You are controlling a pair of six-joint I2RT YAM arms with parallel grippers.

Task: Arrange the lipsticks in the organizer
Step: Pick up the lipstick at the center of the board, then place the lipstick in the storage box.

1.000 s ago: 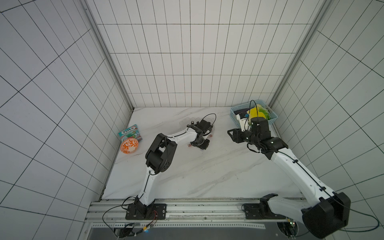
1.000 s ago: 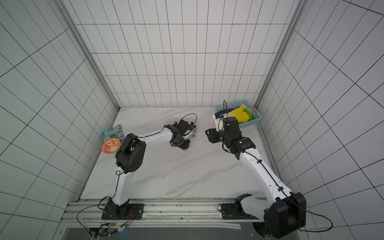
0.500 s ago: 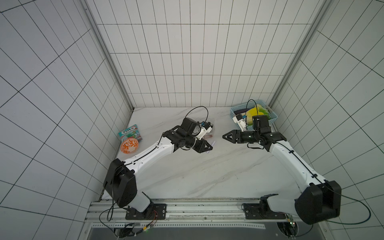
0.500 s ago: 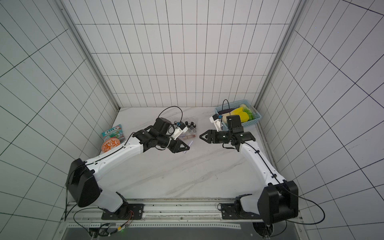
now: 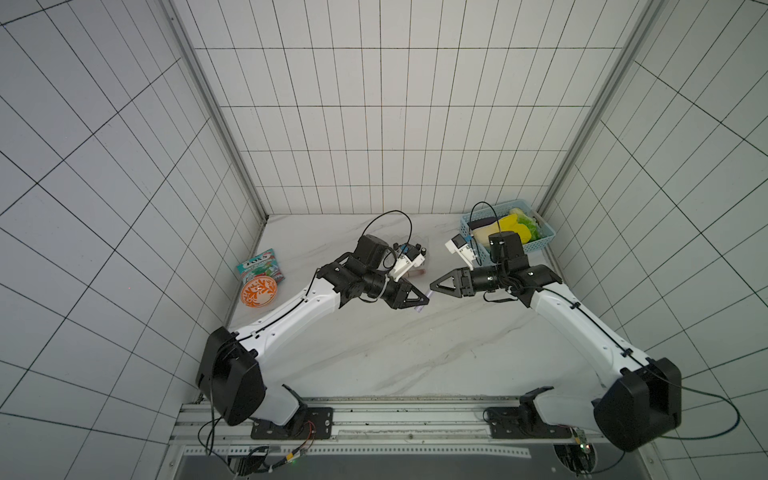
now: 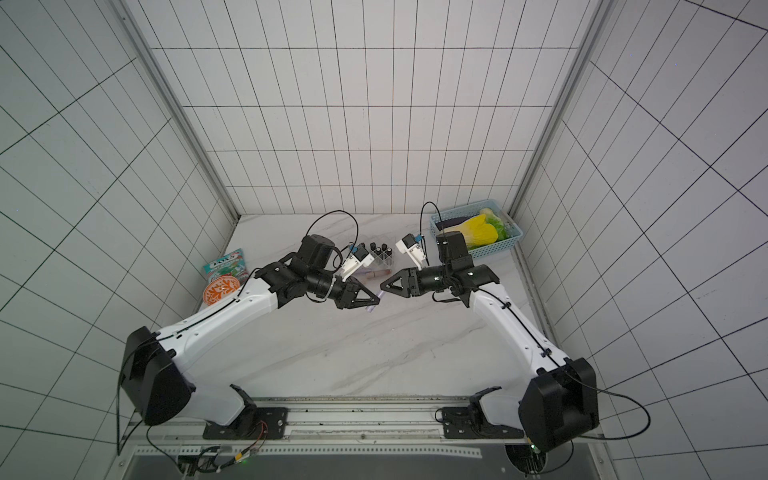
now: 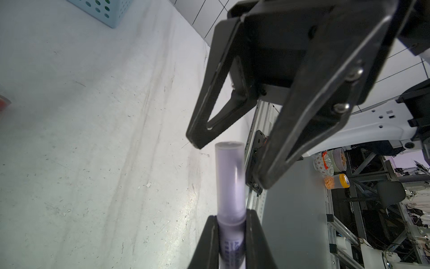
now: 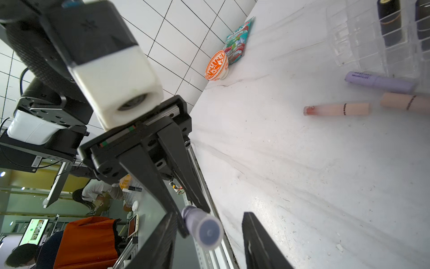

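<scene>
Looks like a mid-air handoff to me. The left claw [image 5: 424, 301] is pinching a lilac lipstick [image 7: 230, 184] around its middle, with both ends sticking out free. That's dead centre of a top view, above the desk [image 5: 395, 357]. The right claw [image 5: 434, 286] faces it tip to tip with its jaws spread. In the right wrist view the tube's near end sits between them, closer to the finger on the left of that frame. Can't tell if it's touching yet.

The organizer [image 6: 380, 259] is just above the two claws in a top view. A couple of black lipsticks [image 8: 391, 23] stand in it, at the upper right of the right wrist frame. Another lilac tube [image 8: 379, 82], a pink tube [image 8: 337, 109] and a second pink one [image 8: 407, 102] lie flat on the desk beside it.

How I'd do it:
- Centre the tube between the right jaws first.
- Slide further along so it grabs more than the very tip.
- Close squarely across the round body, and only then let the left one open.
- Pull away along the tube's axis, not sideways.

It's a slick little cylinder, so an off-centre squeeze would probably twist it or pop it out.
</scene>
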